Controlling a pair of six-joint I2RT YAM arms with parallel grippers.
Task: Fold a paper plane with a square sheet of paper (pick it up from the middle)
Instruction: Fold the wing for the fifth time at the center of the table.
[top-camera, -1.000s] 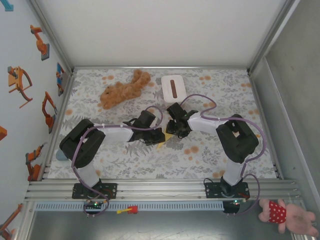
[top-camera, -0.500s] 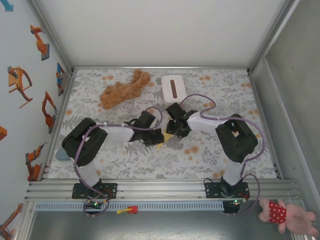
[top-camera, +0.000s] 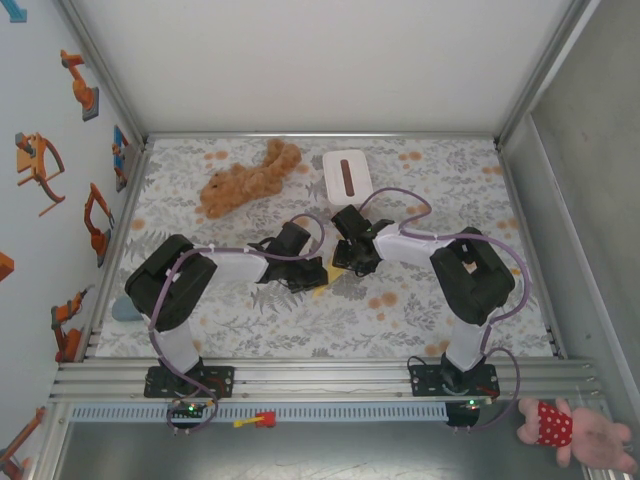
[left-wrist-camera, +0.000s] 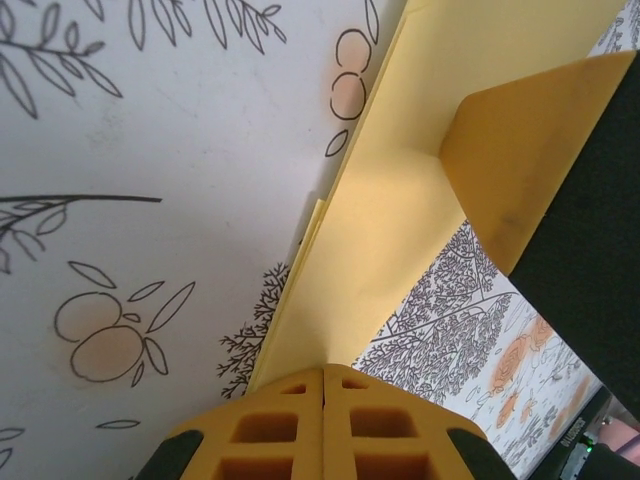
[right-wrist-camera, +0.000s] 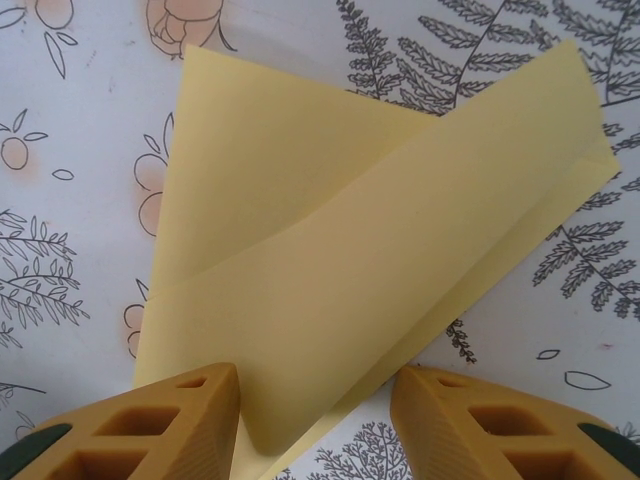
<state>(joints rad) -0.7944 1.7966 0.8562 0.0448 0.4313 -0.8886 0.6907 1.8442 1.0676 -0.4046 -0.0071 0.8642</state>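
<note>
The square sheet of paper (right-wrist-camera: 340, 270) is pale yellow and lies folded in layers on the patterned table, with one flap laid diagonally over the rest. In the top view a small part of the paper (top-camera: 323, 284) shows between the two wrists at the table's middle. My left gripper (left-wrist-camera: 325, 375) is shut, and a narrow end of the paper (left-wrist-camera: 375, 240) runs into its fingertips. My right gripper (right-wrist-camera: 315, 430) is open, its fingers (right-wrist-camera: 190, 420) on either side of the flap's rounded corner. From above, the left gripper (top-camera: 316, 272) and right gripper (top-camera: 350, 262) nearly touch.
A brown plush toy (top-camera: 248, 180) lies at the back left. A white box with a brown slot (top-camera: 347, 175) stands just behind the right wrist. Enclosure walls bound the table (top-camera: 420, 310) on three sides. A pink toy (top-camera: 575, 430) lies outside, at the near right.
Almost nothing differs. The left arm's elbow has crept slightly to the right, and both grippers stay at the paper.
</note>
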